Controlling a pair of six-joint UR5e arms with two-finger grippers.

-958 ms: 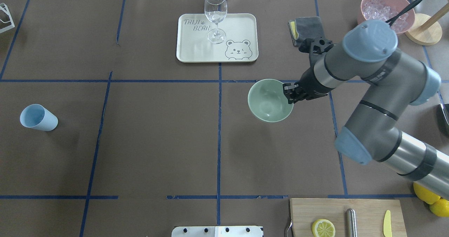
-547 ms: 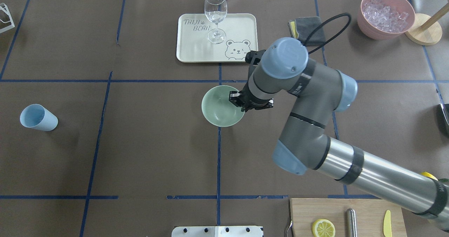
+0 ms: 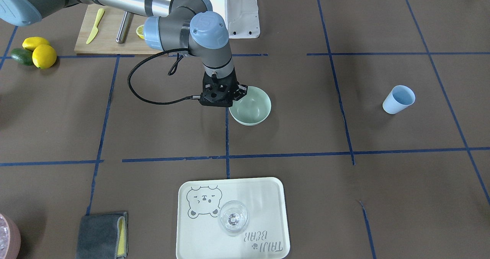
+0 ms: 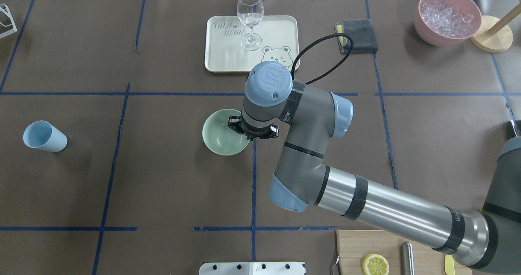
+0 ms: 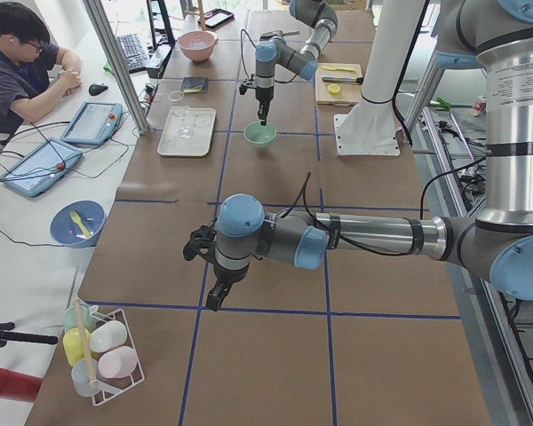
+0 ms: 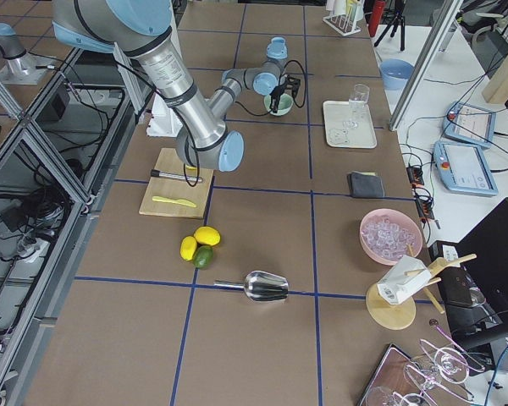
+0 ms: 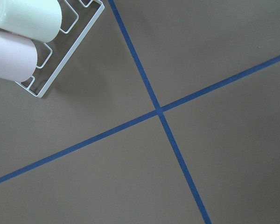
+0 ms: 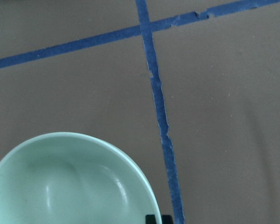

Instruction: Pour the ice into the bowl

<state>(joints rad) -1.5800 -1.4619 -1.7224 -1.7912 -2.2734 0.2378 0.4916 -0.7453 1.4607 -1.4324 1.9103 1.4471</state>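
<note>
The pale mint-green bowl (image 4: 222, 140) (image 3: 253, 109) is over the middle of the table, just left of the centre tape line in the overhead view. My right gripper (image 4: 244, 129) (image 3: 240, 92) points down and is shut on the bowl's right rim. The right wrist view shows the bowl (image 8: 74, 184) empty. The ice (image 4: 447, 12) (image 6: 391, 233) is heaped in a pink round container (image 4: 431, 35) at the far right corner. My left gripper (image 5: 215, 298) hangs over the table's left end and shows only in the exterior left view, so I cannot tell its state.
A cream tray (image 4: 228, 59) with a stemmed glass (image 4: 250, 16) stands behind the bowl. A pale blue cup (image 4: 44, 136) stands at the left. A grey cloth (image 4: 360, 37), a cutting board (image 4: 390, 242) with a lemon half, a metal scoop (image 6: 262, 286) and a white cup rack (image 7: 60, 51) are also here.
My right arm has carried the bowl leftward from the right half of the table to just past the centre tape line, and its grip on the rim has stayed the same.
</note>
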